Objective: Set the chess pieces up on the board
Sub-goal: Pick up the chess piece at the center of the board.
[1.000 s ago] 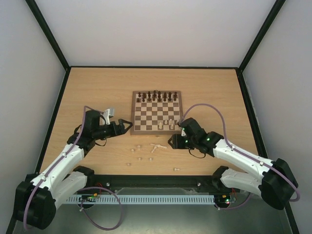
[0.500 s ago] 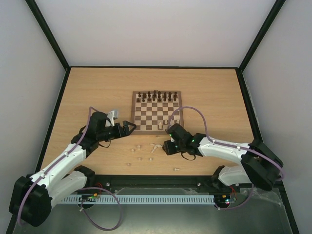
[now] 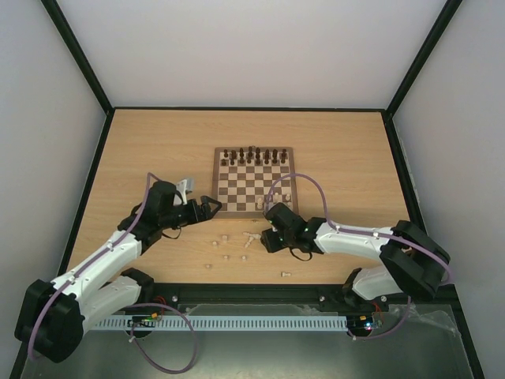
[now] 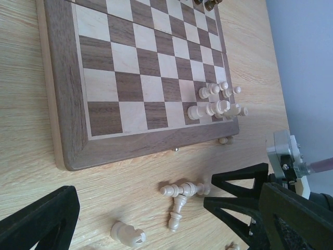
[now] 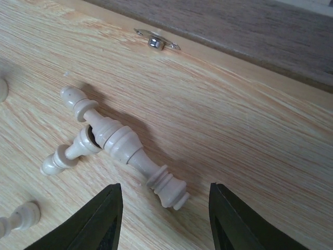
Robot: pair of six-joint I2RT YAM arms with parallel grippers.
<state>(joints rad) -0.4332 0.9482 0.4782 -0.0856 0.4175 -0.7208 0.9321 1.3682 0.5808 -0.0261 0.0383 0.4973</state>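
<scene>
You are at the pick-up step, by my reading: the right gripper [image 5: 165, 221] is hovering low over a tall piece [image 5: 117, 140] that is lying flat on the worktop [image 5: 250, 130], just off the near edge of the board [image 4: 60, 104]. Its jaws are standing wide apart and holding nothing, with the piece's head sitting between them. The piece's long axis is running diagonally across the wrist view, base pointing up-left away from the gripper and head toward it. A pawn [image 5: 67, 153] is lying against its base. The next move is calling for a wrist turn so the fingers close square across the stem, then a short descent that avoids catching the pawn. The left gripper [image 3: 208, 207] is waiting by the board's near-left corner, open and empty. A few cream pieces [image 4: 216, 101] are standing at the board's near-right corner
</scene>
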